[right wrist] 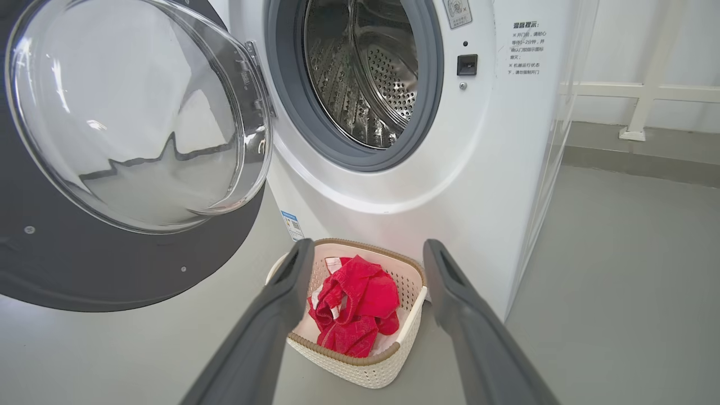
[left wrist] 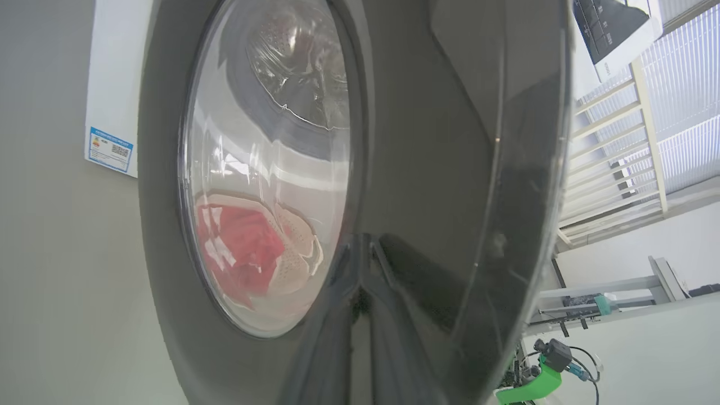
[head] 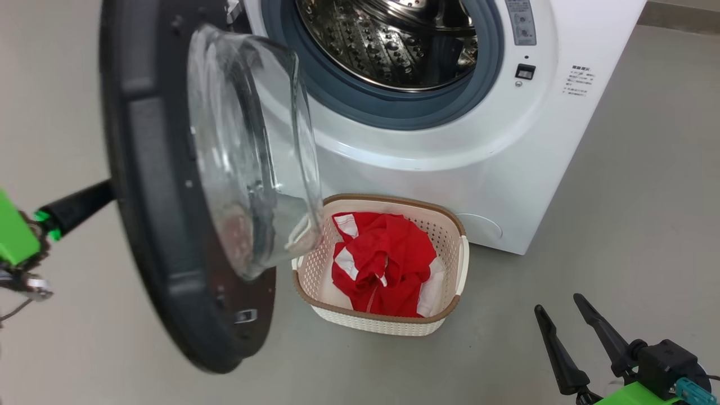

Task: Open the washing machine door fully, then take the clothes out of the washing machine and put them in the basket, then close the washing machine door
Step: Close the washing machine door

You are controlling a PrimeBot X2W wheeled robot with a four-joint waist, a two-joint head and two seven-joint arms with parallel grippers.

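Note:
The washing machine door stands swung out from the white washing machine, its glass bowl facing the basket. The steel drum looks bare inside. Red and white clothes lie in the cream basket on the floor below the opening. My left gripper is shut, its dark fingers touching the door's black outer rim with their tips pressed on it. Low at the right my right gripper hangs open and holds nothing. Its wrist view frames the basket and the clothes between its fingers.
Grey floor spreads to the right of the machine and in front of the basket. A white railing runs behind the machine at the right. A blue label sticker sits low on the machine's front.

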